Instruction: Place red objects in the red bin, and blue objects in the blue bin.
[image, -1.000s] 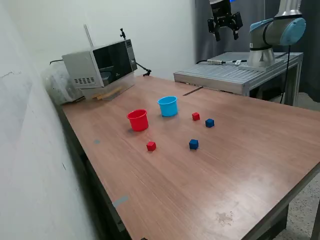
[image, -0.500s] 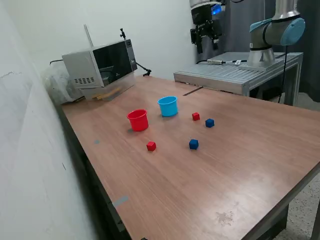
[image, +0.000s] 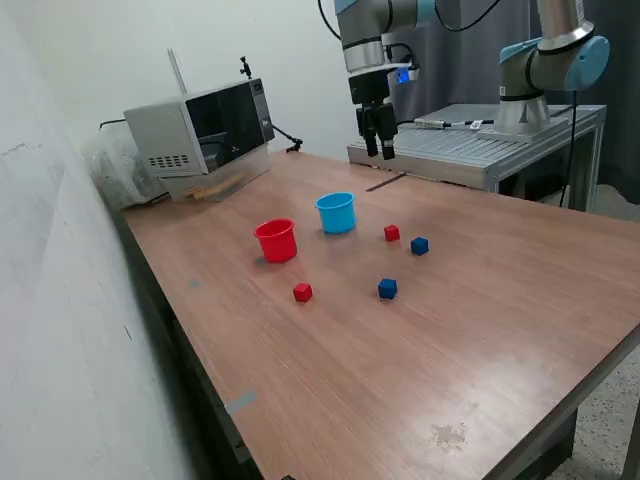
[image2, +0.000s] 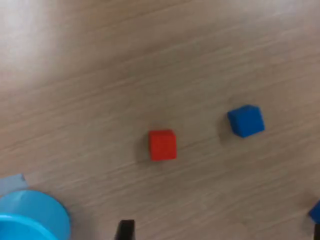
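In the exterior view the red cup (image: 276, 240) and the light blue cup (image: 337, 212) stand side by side on the wooden table (image: 400, 370). One red cube (image: 392, 233) and one dark blue cube (image: 419, 245) lie to the exterior view's right of the blue cup. Another red cube (image: 302, 292) and blue cube (image: 387, 288) lie nearer the camera. My gripper (image: 379, 152) hangs open and empty, high above the table behind the blue cup. The wrist view shows a red cube (image2: 162, 145), a blue cube (image2: 246, 120), the blue cup's rim (image2: 30, 217) and one fingertip (image2: 125, 231).
A grey microwave-like box (image: 200, 125) stands at the table's back on the exterior view's left, by the white wall. A grey metal bench (image: 470, 150) with a second arm (image: 545, 65) stands behind the table. The table's edges run along the front and the exterior view's left.
My gripper has swung from the upper right toward the exterior view's left and come down, closer to the table behind the blue cup. Cups and cubes have not moved.
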